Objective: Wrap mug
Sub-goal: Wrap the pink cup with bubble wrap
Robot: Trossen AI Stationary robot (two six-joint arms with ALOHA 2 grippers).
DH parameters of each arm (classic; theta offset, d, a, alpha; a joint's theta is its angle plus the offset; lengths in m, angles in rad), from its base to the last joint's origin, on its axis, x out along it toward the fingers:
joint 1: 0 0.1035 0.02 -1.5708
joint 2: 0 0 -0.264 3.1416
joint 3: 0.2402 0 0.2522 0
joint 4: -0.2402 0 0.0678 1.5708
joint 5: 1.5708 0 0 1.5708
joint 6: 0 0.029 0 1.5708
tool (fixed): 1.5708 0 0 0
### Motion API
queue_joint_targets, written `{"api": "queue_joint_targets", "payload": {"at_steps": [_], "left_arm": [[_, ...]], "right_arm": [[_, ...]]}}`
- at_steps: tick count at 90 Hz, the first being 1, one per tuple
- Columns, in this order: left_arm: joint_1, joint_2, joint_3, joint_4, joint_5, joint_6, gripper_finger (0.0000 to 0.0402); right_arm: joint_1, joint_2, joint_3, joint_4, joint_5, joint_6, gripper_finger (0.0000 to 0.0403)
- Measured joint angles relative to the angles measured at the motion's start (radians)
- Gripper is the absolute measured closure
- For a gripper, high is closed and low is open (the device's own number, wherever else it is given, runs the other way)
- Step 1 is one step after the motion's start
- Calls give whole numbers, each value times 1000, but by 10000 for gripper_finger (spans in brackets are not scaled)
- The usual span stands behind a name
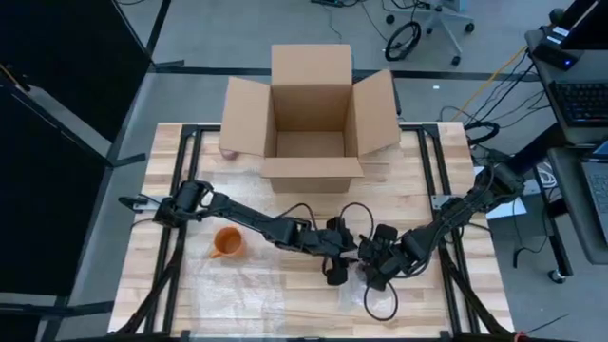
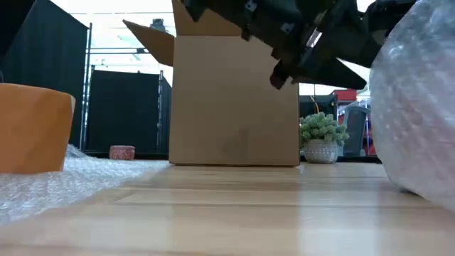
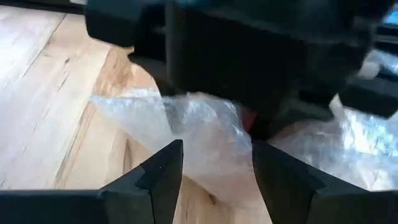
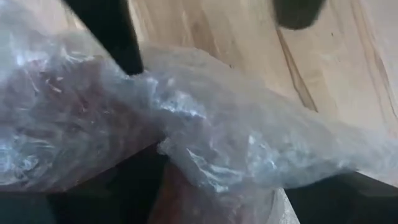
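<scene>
Between the left hand's (image 3: 214, 165) spread fingers, bubble wrap (image 3: 205, 140); orange mug (image 1: 227, 243) well apart.

Even, soft daylight covers the desk (image 1: 418, 190) from above, with faint shadows. At desk height, windows behind the cardboard box (image 2: 234, 99) blow out white, leaving its face dim. The bubble wrap (image 4: 236, 137) glints and sits blurred close to both wrist cameras.
</scene>
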Motion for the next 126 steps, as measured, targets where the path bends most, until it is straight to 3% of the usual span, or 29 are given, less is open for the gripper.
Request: {"api": "queue_joint_targets", "payload": {"at_steps": [25,52,76,95,126], "left_arm": [[-6,56,6,26,-2,-33,223],[10,91,15,50,12,28,223],[15,120,13,131,105,109,223],[9,39,6,31,99,143,223],[-47,-40,5,-217,-8,170,223]], "right_arm": [[-1,0,0,4,9,-14,122],[-8,0,-1,21,3,-41,122],[-8,0,-1,34,1,-52,122],[-8,1,-1,40,4,-50,122],[-8,1,-1,40,-1,-40,122]]}}
